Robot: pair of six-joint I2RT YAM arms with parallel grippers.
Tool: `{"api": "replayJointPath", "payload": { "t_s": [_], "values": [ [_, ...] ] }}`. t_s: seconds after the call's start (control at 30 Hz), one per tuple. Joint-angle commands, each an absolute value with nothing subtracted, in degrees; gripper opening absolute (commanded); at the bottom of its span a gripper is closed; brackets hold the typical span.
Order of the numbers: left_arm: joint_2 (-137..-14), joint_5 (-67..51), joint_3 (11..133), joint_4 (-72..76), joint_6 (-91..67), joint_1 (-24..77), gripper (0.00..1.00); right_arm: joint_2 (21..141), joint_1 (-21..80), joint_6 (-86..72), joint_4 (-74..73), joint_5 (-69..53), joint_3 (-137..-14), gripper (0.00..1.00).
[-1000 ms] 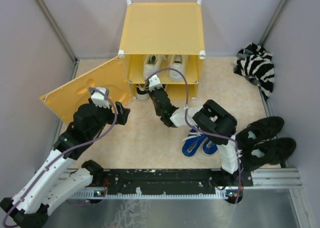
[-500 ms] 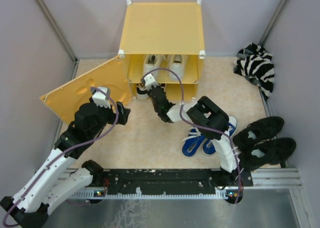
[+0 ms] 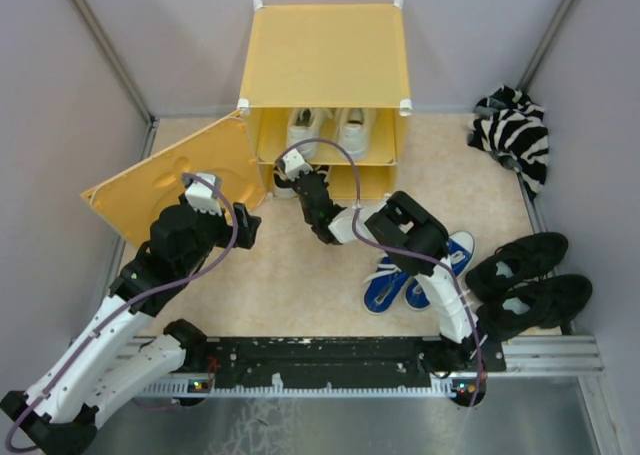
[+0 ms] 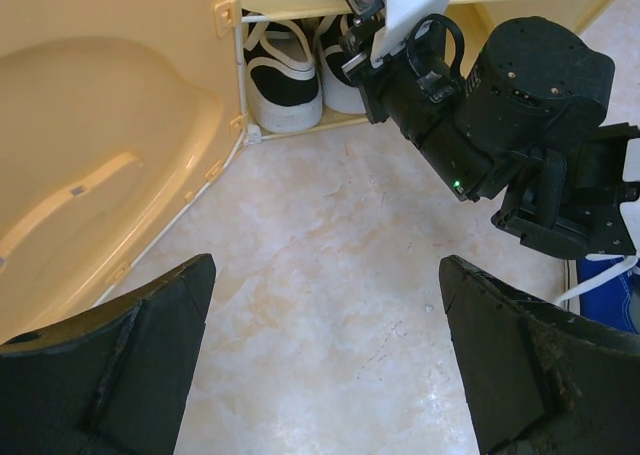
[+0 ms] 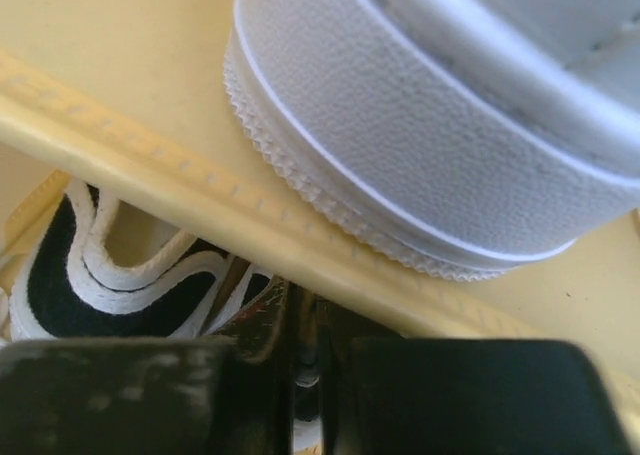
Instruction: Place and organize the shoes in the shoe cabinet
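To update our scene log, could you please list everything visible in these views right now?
shoe cabinet: one, yellow-orange, back centre
door: one, yellow-orange, swung open to the cabinet's left
white sneakers: one pair, white, upper shelf
black-and-white sneakers: one pair, black with white laces, lower compartment, left side
blue sneakers: one pair, blue with white laces, right of centre, in front of the cabinet
black shoes: one pair, all black, near right
striped cloth: one, black-and-white, back right corner
table top: one, beige, under everything
left gripper: one, black, open, hovering before the open door
right gripper: one, black, shut, at the lower compartment's mouth
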State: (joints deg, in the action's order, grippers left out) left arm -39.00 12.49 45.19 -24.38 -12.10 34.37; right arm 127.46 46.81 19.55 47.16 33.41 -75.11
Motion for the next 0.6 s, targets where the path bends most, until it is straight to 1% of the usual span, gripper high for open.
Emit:
{"api": "replayJointPath", "payload": {
  "t_s": [0.0,0.03,0.1,0.3,0.4,0.57],
  "values": [
    [-39.0,13.1,45.3,-22.7,-11.6,34.5,0.99,126.2,43.1,20.8,56.2,35.2,-79.6,0.17],
    [-39.1,13.1,45.3,-22.6,-11.6,34.5,0.99,125.8,43.2,21.0,57.2,35.9,-79.0,0.31],
    [-39.4,12.8,45.3,-22.6,-11.7,34.5,0.99,125.2,43.7,21.7,58.4,37.4,-78.2,0.5],
    [-39.2,13.2,45.4,-22.8,-11.8,34.5,0.99,124.9,47.5,30.3,64.3,42.8,-77.4,0.77],
    [-39.0,13.4,45.4,-23.1,-11.9,34.5,0.99,124.3,49.3,32.9,64.7,43.9,-77.0,0.79],
    [-38.5,13.6,45.5,-23.5,-12.0,34.5,0.99,121.3,51.2,30.4,58.2,43.3,-75.2,0.79]
  ]
}}
